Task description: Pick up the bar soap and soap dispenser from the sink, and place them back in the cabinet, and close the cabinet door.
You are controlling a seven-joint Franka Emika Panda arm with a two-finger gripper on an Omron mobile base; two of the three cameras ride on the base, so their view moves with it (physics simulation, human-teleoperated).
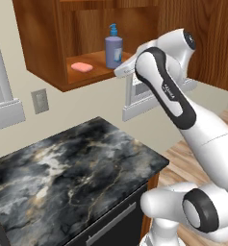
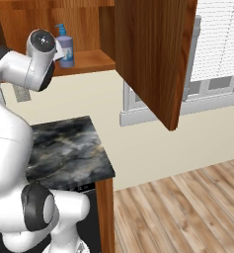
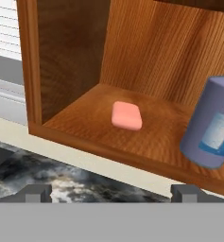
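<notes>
The bar soap (image 3: 126,115), a flat salmon-pink piece, lies on the shelf of the open wooden cabinet (image 3: 71,61), also seen as the bar soap (image 1: 82,67). To its right stands the blue-purple soap dispenser (image 3: 212,125), upright on the same shelf, with its blue pump top showing on the soap dispenser (image 1: 113,48) and on the soap dispenser (image 2: 65,47). My gripper (image 3: 111,194) hangs open and empty just in front of the shelf's front edge, its fingertips (image 3: 38,193) wide apart. The cabinet door (image 2: 153,54) stands swung open to the right. The sink is out of view.
A black marble counter (image 1: 72,168) lies below the cabinet, ending at a wood floor (image 2: 187,207) on the right. A wall outlet (image 1: 40,101) sits under the cabinet. A white-framed window (image 2: 212,59) is behind the open door.
</notes>
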